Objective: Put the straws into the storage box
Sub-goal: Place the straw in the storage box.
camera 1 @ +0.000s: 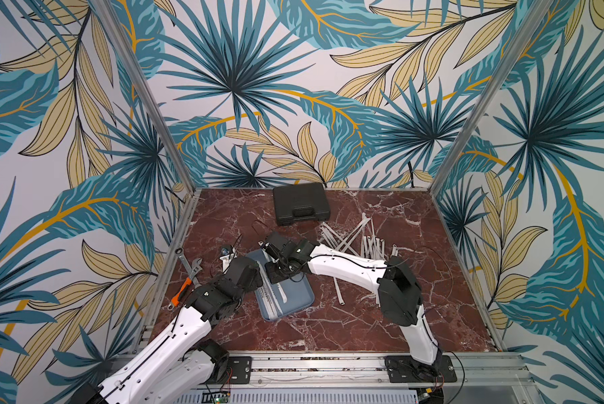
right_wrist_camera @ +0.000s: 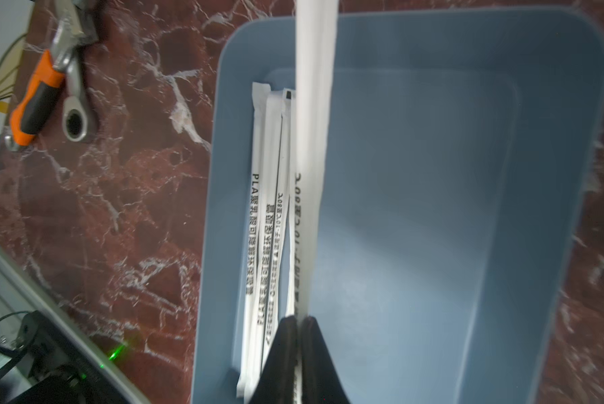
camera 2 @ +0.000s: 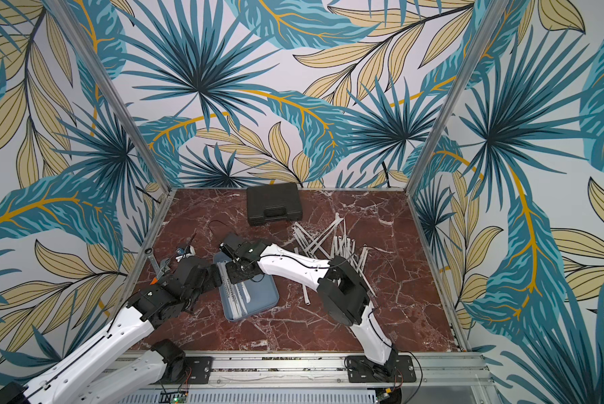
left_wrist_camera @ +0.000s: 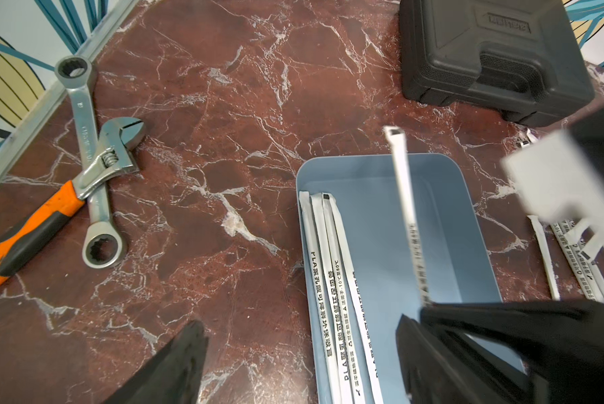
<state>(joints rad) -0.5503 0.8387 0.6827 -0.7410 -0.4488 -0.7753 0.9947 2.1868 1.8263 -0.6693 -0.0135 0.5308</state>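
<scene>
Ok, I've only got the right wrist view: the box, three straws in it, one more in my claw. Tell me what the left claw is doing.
Observer: The left claw stands open and empty, at the side of the storage box.
Operator: Now give me what's outside the box.
Observer: A loose heap of straws lies on the marble next to a black case.
Operator: Check under my arm too.
Observer: A few stray straws lie on the marble below the right arm, outside the box.
</scene>
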